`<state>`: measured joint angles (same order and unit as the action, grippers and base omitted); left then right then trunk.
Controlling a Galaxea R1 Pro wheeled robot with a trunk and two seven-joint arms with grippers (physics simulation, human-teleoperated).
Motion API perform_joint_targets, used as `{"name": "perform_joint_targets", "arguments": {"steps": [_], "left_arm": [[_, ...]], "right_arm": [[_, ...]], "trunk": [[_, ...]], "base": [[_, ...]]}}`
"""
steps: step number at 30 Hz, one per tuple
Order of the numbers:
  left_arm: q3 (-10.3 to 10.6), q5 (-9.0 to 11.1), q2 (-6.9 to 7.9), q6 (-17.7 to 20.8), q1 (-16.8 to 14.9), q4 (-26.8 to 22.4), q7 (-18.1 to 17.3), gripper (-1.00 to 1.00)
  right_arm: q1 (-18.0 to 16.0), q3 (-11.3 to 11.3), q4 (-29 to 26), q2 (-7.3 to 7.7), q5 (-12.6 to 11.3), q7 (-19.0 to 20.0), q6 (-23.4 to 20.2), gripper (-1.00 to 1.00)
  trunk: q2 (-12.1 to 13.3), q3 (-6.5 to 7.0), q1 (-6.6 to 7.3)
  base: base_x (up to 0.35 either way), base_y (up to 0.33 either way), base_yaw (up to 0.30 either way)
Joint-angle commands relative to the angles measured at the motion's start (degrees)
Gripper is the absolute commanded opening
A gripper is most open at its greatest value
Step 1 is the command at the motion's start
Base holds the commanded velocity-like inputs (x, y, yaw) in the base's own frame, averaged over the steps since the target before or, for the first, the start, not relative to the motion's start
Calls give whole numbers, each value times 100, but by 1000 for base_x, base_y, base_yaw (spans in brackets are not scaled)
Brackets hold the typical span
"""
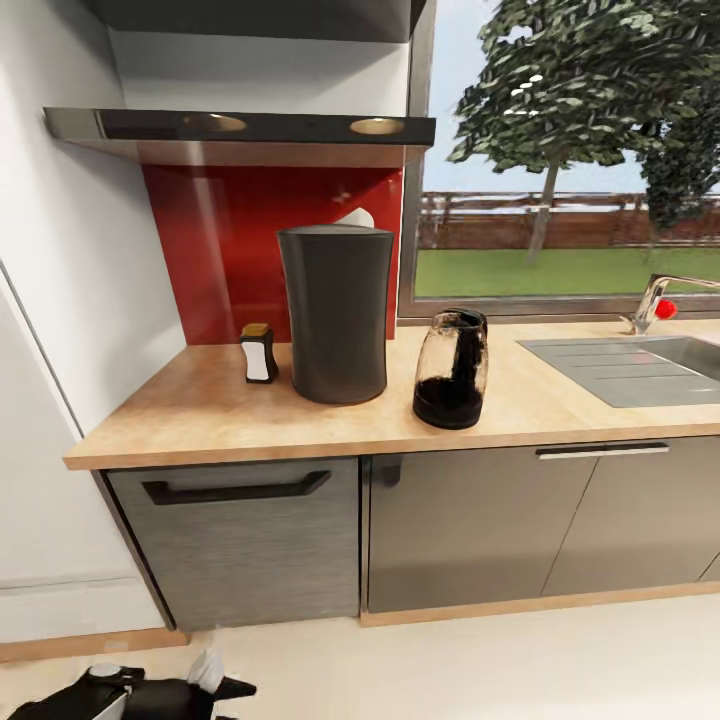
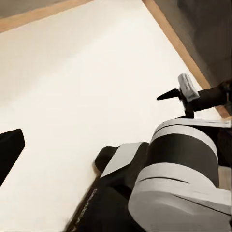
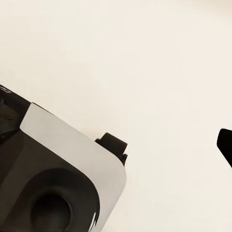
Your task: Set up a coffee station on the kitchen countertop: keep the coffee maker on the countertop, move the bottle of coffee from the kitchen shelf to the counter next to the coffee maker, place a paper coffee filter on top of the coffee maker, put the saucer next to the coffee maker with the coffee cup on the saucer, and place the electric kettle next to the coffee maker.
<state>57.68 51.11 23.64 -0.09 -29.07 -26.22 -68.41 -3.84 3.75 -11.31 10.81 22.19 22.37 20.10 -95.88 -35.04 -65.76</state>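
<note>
On the wood-grain desk (image 1: 200, 410), the matte waisted coffee maker (image 1: 335, 312) is flanked by the small bottle of coffee (image 1: 259, 352) left and the rounded glass electric kettle (image 1: 452, 368) right; whether either tool is open or closed cannot be told.

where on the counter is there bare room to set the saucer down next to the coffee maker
On the countertop, the front strip before the coffee maker is bare, as is the stretch between the electric kettle and the sink. It is crowded left of the coffee maker, where the bottle of coffee stands close.

- A home kitchen: wood-grain counter (image 1: 560, 395) with grey cabinets (image 1: 470, 525) beneath
- Sink (image 1: 640, 365) and tap (image 1: 655, 300) under a garden window (image 1: 570, 150)
- Extractor hood (image 1: 240, 135) over a red splashback (image 1: 230, 240)
</note>
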Motion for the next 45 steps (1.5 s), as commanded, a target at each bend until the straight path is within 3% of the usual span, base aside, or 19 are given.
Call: {"name": "perform_joint_targets", "arguments": {"steps": [1,3,4,7,9,10,13,17,33,45], "left_arm": [[-22,57,-38,-8,115,210,-27,100],[-506,57,-169,-19,453,804,-82,100],[-1454,52,-304,-23,867,1562,-120,100],[-2184,45,-373,-20,1070,2016,-136,100],[-2435,42,-428,-20,1142,2197,-137,100],[-2597,41,-513,-18,1188,2318,-118,100],[-2664,40,-552,-12,1207,2368,-99,100],[-2697,40,-584,1,1218,2401,-83,100],[-2702,39,-623,18,1220,2405,-76,100],[-2702,38,-624,18,1220,2403,-69,100]], "right_arm": [[-3,42,0,0,29,31,17,100],[-3,44,-1,0,26,31,17,100],[-3,51,-2,0,23,31,14,100],[-3,58,-3,2,-36,36,13,100],[-3,58,-3,5,-315,38,12,100],[-3,53,-10,12,-938,45,11,100],[-3,49,-16,39,-1361,52,11,100],[-3,40,-16,99,-1642,72,-3,100],[-3,46,-19,123,-1683,49,3,100],[-3,46,-14,125,-1683,49,4,100]], "trunk": [[-3,-5,1],[-3,-5,1],[-3,-5,1],[-3,-5,1],[-3,-5,1],[-3,-5,1],[-3,-5,1],[-3,-5,1],[-3,-5,1],[-3,-5,1]], "base": [[0,0,0],[0,0,0],[0,0,0],[0,0,0],[0,0,0],[0,0,0],[0,0,0],[0,0,0],[4,0,-2],[1,-2,-196]]}}
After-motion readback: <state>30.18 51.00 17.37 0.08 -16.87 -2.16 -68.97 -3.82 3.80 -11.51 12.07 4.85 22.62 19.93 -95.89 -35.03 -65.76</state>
